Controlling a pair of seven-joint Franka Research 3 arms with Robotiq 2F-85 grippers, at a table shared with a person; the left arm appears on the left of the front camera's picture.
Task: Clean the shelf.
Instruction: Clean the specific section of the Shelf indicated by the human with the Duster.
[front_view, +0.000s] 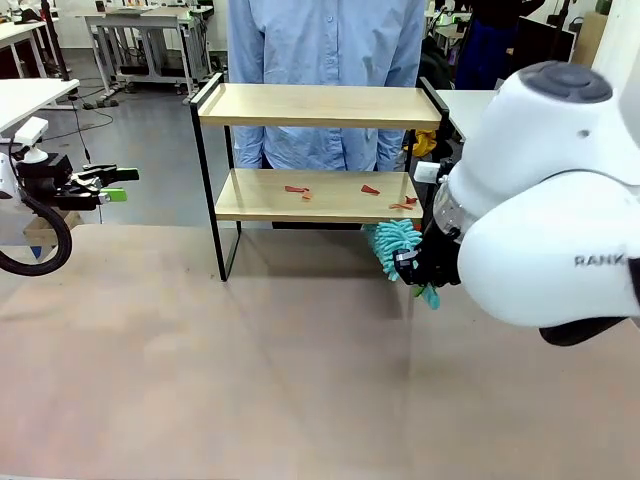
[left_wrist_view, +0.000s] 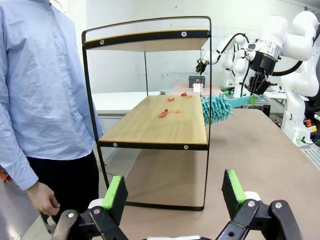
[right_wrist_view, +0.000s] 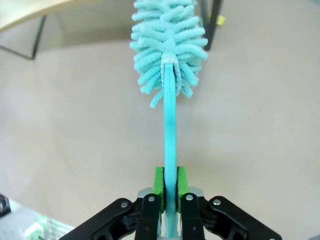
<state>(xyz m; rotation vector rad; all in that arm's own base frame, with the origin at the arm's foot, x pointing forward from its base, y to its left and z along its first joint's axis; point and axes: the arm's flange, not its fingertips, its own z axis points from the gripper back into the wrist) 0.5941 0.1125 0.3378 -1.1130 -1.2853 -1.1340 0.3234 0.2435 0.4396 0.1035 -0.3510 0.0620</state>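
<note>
The shelf (front_view: 318, 105) is a two-tier rack of light wooden boards in a black frame at the table's far side. Small red scraps (front_view: 297, 190) lie scattered on its lower board (left_wrist_view: 160, 127). My right gripper (right_wrist_view: 170, 187) is shut on the handle of a teal fluffy duster (right_wrist_view: 167, 45). The duster head (front_view: 397, 247) hangs just in front of the shelf's lower right corner, near the lower board's edge (left_wrist_view: 216, 108). My left gripper (front_view: 112, 183) stands open and empty at the far left, well away from the shelf, its green pads (left_wrist_view: 116, 192) wide apart.
A person in a light blue shirt (front_view: 325, 40) stands right behind the shelf, one hand (left_wrist_view: 44, 200) hanging by the side. The brown table top (front_view: 250, 370) stretches in front of the shelf. My bulky right arm (front_view: 550, 220) covers the right side.
</note>
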